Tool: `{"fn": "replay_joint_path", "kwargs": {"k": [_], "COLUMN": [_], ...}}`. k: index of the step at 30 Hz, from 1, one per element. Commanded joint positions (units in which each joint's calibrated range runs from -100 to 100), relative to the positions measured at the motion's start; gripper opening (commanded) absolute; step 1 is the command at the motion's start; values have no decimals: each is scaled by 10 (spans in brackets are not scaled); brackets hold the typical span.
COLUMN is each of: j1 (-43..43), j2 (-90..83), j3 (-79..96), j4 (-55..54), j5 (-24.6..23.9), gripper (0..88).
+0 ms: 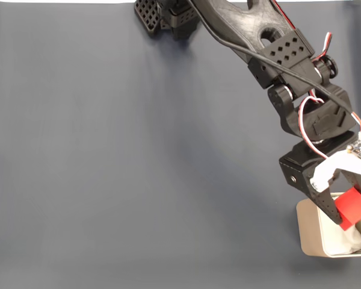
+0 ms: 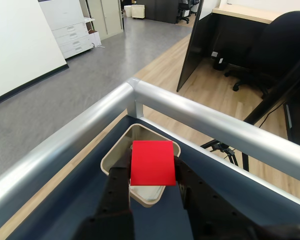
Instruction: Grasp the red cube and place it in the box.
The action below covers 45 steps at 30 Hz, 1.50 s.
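So the hand (image 1: 348, 224) is clamped on the cube (image 1: 354, 207), holding it in the air right over the box (image 1: 310, 232), which sits at the table's (image 1: 120, 156) lower right corner in the fixed view. That view looks straight down, and it's where you get the arm (image 1: 289, 66): black plastic links with perforated brackets, reaching from the top edge diagonally down to the right, red and white wires looping off the wrist, a white part near the hand. You also catch a bit of white lumpy stuff (image 1: 352, 242) inside the box under the cube.

Wrist view looks out past the hand (image 2: 152, 185) instead. Cube (image 2: 152, 163) is a flat matte red square pinched between two dark fingers (image 2: 117, 187), with the box (image 2: 115, 156) behind and below it: beige, thin walls, rounded corners. Past that is a shiny metal rail (image 2: 190, 112) meeting at a corner around the blue-grey table (image 2: 90, 200), then an office: wood and grey carpet floor, a white cabinet (image 2: 72, 27), a black chair (image 2: 277, 45) at a desk (image 2: 240, 12).

Table surface looks like smooth dark cloth or matting.
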Motion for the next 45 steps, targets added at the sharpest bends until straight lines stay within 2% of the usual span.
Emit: {"fn": "replay_joint_path", "kwargs": {"k": [1,45], "j1": [-6,-11], "j2": [5,82], "j3": [-46,-116], "j4": [2,0], "j5": [0,-7], "gripper": [0,0]}}
